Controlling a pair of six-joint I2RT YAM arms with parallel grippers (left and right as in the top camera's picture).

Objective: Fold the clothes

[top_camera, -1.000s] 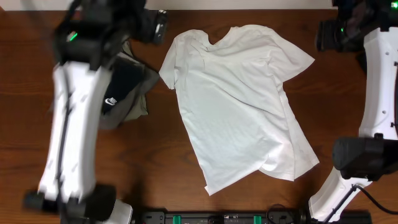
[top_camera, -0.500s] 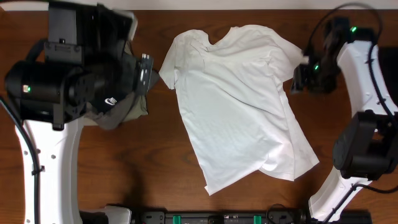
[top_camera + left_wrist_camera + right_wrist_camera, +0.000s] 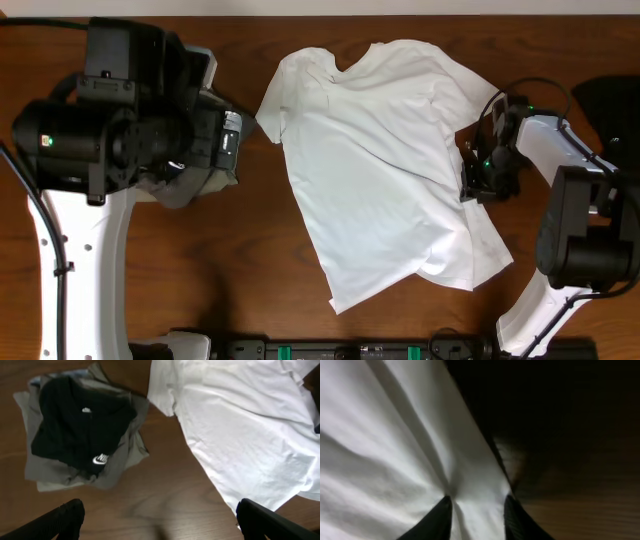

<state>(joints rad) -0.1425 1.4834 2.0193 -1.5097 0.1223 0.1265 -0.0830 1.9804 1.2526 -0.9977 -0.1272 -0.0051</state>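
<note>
A large white T-shirt lies spread flat in the middle of the table, collar toward the back; it also shows in the left wrist view. My right gripper is down at the shirt's right side edge. In the right wrist view its fingers are close together with the white fabric wrinkled between them, not yet pinched. My left gripper is wide open and empty, above bare wood between the shirt and a pile of clothes: a black garment with a white logo on a grey one.
The left arm covers most of the pile in the overhead view; the pile's grey edge shows. A dark cloth-like thing lies at the far right edge. The table is brown wood.
My right arm swung down from the back right corner to the shirt's right edge and its gripper now rests on the fabric. My left arm shifted a little over the pile.
</note>
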